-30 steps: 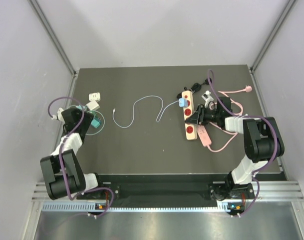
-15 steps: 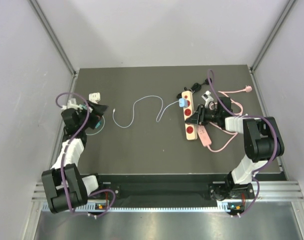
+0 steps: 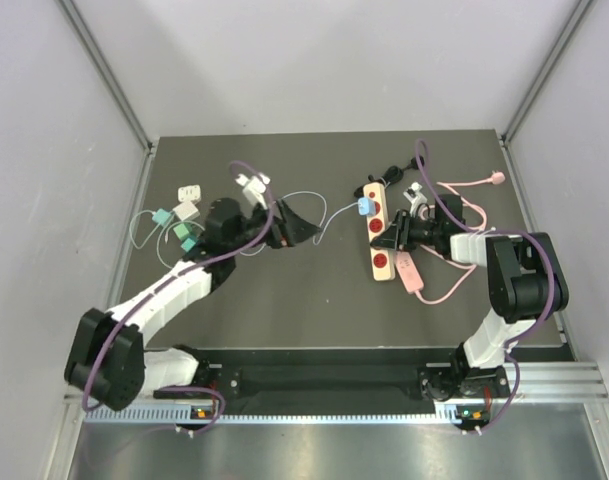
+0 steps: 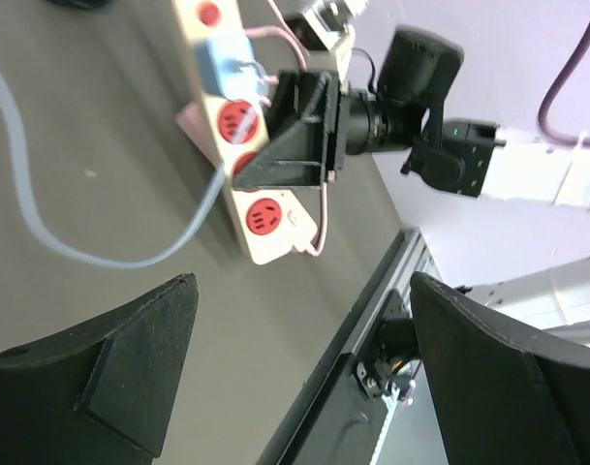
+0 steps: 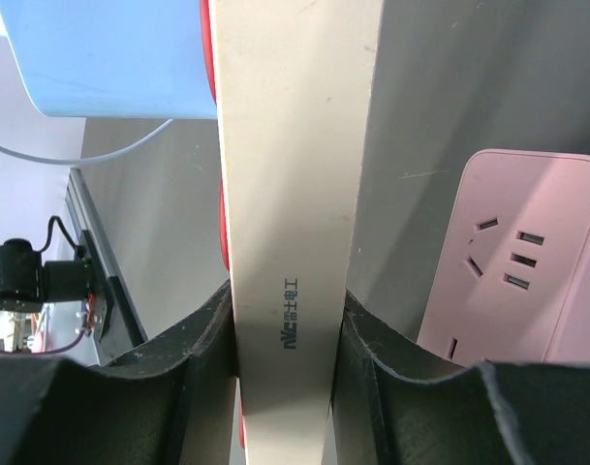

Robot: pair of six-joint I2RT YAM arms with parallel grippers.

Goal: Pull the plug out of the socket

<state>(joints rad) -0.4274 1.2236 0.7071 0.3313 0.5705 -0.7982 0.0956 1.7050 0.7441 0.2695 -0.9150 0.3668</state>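
A cream power strip [image 3: 378,236] with red sockets lies right of the table's middle. The blue plug [image 3: 364,207] sits in a socket near its far end, and its pale blue cable [image 3: 284,204] trails left. My right gripper [image 3: 390,238] is shut on the strip's sides, as the right wrist view shows: both fingers press the cream strip [image 5: 295,194], with the blue plug [image 5: 110,58] beyond. My left gripper [image 3: 302,228] hangs open and empty left of the strip. From its own view [image 4: 302,283] it faces the strip [image 4: 259,215] and plug [image 4: 222,63].
A pink power strip [image 3: 408,272] with a pink cable [image 3: 454,285] lies beside the cream one. Black plugs and cords [image 3: 389,172] are bunched at the strip's far end. White adapters [image 3: 189,192] and teal plugs [image 3: 187,232] lie at the far left.
My left gripper opened beside the teal plugs at the far left, then swung right to the table's middle, toward the strip. The right arm has not moved.
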